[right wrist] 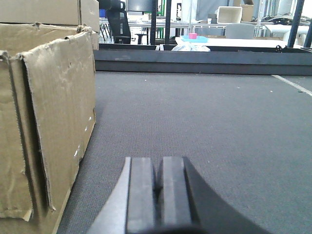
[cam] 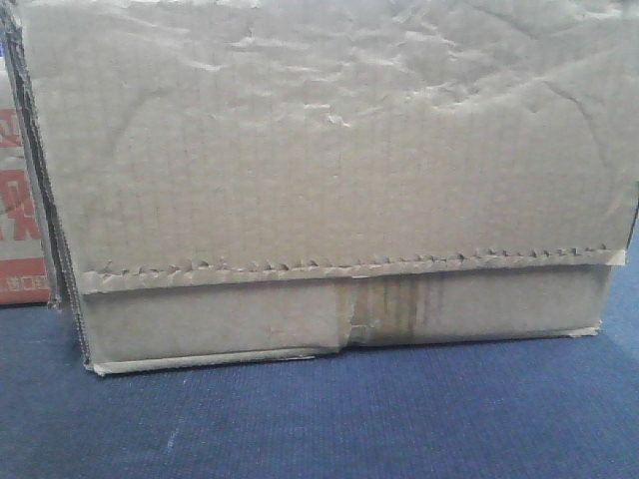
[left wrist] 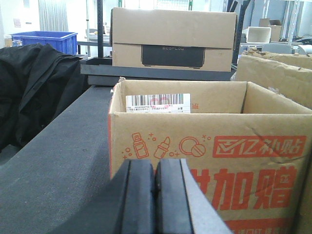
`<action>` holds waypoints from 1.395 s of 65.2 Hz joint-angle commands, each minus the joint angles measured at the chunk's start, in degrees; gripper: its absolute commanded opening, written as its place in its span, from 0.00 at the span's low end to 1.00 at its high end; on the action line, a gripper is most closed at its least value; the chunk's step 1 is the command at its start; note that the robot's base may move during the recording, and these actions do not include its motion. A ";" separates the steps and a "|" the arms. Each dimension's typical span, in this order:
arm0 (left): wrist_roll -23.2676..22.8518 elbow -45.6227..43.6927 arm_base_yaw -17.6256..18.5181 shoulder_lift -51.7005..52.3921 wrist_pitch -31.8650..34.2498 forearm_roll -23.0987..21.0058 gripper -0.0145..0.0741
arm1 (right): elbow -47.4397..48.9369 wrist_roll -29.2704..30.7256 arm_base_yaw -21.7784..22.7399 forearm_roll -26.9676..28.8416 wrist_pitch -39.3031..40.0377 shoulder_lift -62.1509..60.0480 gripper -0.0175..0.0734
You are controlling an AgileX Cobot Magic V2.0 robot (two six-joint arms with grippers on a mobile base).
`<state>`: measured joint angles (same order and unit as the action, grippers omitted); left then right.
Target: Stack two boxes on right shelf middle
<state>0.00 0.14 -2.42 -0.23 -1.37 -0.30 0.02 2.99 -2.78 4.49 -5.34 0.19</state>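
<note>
The plain tan carton (cam: pixel 329 190) fills the front view. Its corrugated face is wrinkled and creased, a strip of paper tape with a jagged upper edge runs across the lower front, and a brownish vertical stain marks the centre below the strip. It rests flat on the desk (right wrist: pixel 204 112), whose top is a dark, finely ribbed, felt-like cloth. A sliver of red print shows just past the carton's left edge.

In the right wrist view, a ragged-flapped carton (right wrist: pixel 48 122) of the same bare tan board stands on the desk just left of and ahead of the right claw (right wrist: pixel 158 163). Its end flap is torn along the top and its fluted edges are exposed. The right claw is closed, its two flat black pads pressed together with nothing between them, and it is low over the cloth and apart from the carton. Far ahead of it a raised dark rail (right wrist: pixel 204 61) bounds the desk.

The left claw (left wrist: pixel 155 165) is likewise closed and empty, its matte black pads meeting along a thin seam. Directly ahead of it, very near, stands a red-printed carton (left wrist: pixel 209 161). This one is open-topped, with a barcode label (left wrist: pixel 158 103) on its inner back wall. Beyond it a closed carton (left wrist: pixel 173 36) with a dark rectangular panel sits on a dark ledge. Left of this claw lies crumpled black cloth (left wrist: pixel 34 92), with a blue plastic bin (left wrist: pixel 46 40) behind it.
</note>
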 commanded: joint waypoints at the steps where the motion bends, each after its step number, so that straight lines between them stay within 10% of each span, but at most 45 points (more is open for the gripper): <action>1: 0.00 -0.14 0.37 0.23 0.84 -0.21 0.04 | -0.02 0.02 -0.04 -0.18 0.65 -0.19 0.02; 53: 0.00 -0.14 0.37 0.23 3.74 -0.21 0.04 | -0.02 0.02 -0.04 -0.18 1.40 -0.19 0.02; 72: 0.00 -1.29 0.37 0.23 16.30 -0.98 0.04 | 2.70 0.02 -0.04 -0.18 9.49 -0.19 0.02; 91: 0.00 -28.97 0.37 -5.19 -7.21 -0.84 0.04 | 30.31 0.02 -0.04 -0.27 -9.06 3.33 0.02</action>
<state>0.00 -20.98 -2.42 -2.22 0.64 -0.98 23.33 2.99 -2.78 4.49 -9.57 0.90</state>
